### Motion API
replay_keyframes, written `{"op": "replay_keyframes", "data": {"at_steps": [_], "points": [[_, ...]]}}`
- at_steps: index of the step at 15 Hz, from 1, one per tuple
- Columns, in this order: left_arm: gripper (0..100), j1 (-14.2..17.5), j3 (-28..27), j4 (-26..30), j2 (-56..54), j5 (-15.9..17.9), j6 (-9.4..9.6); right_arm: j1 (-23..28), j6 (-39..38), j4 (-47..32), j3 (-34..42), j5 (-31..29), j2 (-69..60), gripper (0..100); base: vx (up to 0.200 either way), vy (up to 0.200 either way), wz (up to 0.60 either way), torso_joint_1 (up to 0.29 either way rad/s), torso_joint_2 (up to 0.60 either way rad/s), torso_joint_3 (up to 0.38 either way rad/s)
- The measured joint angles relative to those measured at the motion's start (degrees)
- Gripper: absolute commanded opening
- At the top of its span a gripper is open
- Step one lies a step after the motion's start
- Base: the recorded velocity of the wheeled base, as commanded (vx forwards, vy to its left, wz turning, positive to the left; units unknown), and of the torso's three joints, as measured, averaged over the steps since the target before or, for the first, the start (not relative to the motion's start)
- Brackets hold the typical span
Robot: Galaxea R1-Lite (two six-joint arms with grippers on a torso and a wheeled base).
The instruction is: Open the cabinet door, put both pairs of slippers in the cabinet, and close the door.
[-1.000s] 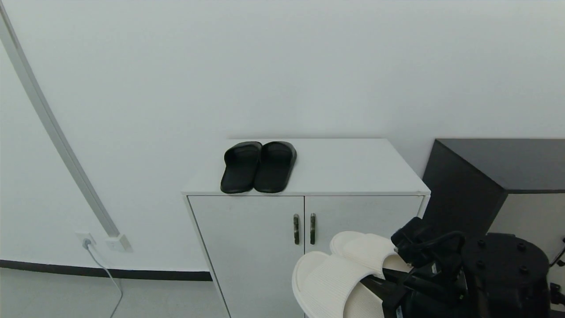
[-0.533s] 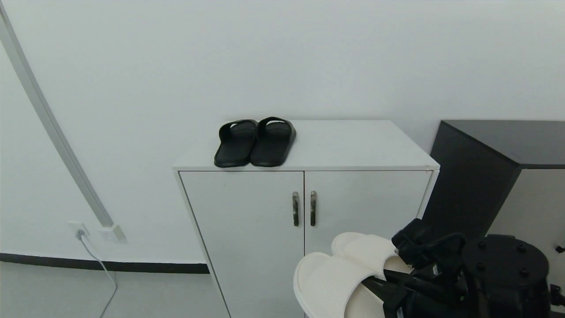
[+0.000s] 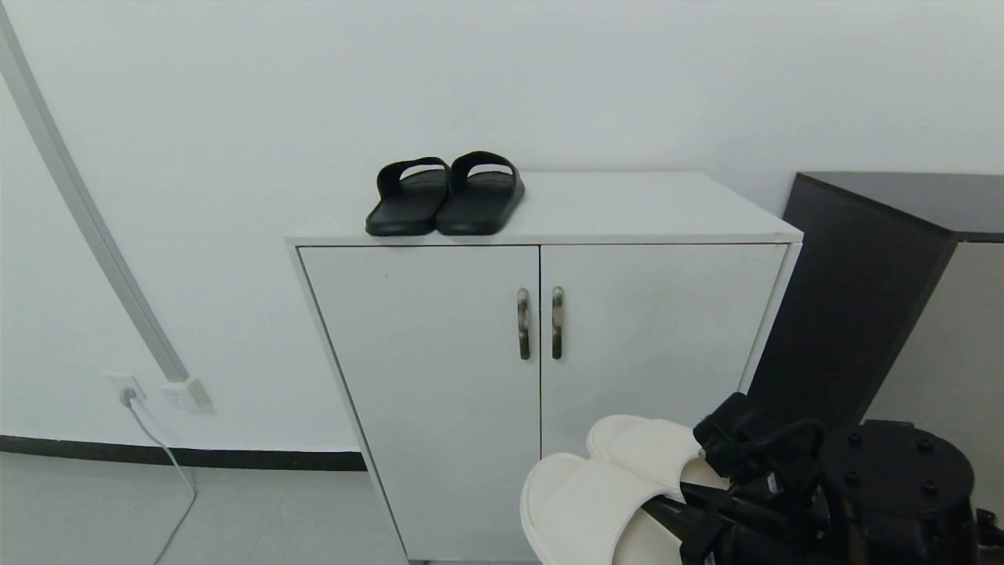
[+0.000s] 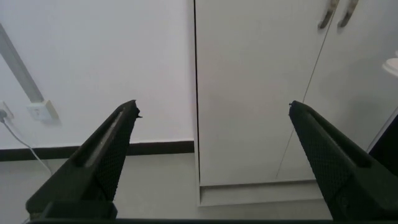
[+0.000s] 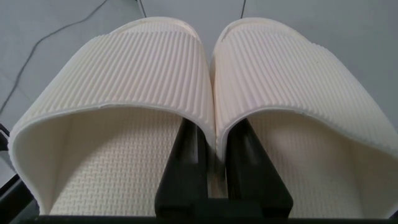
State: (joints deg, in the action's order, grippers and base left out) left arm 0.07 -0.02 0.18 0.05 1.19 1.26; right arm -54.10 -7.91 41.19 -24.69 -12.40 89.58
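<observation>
A plain white wall fills the far side of the scene. Against it stands a white cabinet with two doors, both shut and meeting at the centre. Just to its right is a dark unit of about the same height with a black side and top. A grey conduit runs at a slant down the wall on the left. In the near right corner, a pair of cream slippers with ribbed uppers is held off the floor, side by side, toes pointing toward the cabinet's left door. The right gripper sits between them, its two black fingers reaching into the openings and seemingly pinching the inner walls of both slippers together, though the fingertips are hidden under the uppers. A pair of black slippers rests on the cabinet top near its front left corner, side by side and touching, heels toward the near edge. The left gripper faces the cabinet's left edge and the wall beside it, its fingers spread wide with nothing between them. Two slim metal handles stand upright, one on each door, just beside the centre seam. Low on the left wall is a socket with a grey cable trailing down to the floor.
</observation>
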Motion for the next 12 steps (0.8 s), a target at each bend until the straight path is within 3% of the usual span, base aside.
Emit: {"op": "replay_keyframes", "data": {"at_steps": [4,6,9,12], "points": [[100,-1.5,-0.6,-0.3,2.1,0.1,0.11,0.0,0.0,0.0,0.0,0.0,0.4,0,0.000,0.000,0.00,-0.099,0.46,0.353],[100,-2.7,-4.4,-1.0,6.0,1.7,0.18,0.0,0.0,0.1,0.1,-0.1,0.5,0,0.000,0.000,0.00,-0.054,0.43,0.383],[100,-3.4,-9.8,-6.0,16.7,8.6,0.29,-0.1,0.1,0.1,0.2,-0.1,0.6,0,0.000,0.000,0.00,-0.002,0.17,0.137],[100,-4.1,-12.5,-17.5,30.1,17.0,0.35,-0.2,0.1,0.2,0.3,0.0,0.6,0,0.000,0.000,0.00,0.000,0.00,0.000]]}}
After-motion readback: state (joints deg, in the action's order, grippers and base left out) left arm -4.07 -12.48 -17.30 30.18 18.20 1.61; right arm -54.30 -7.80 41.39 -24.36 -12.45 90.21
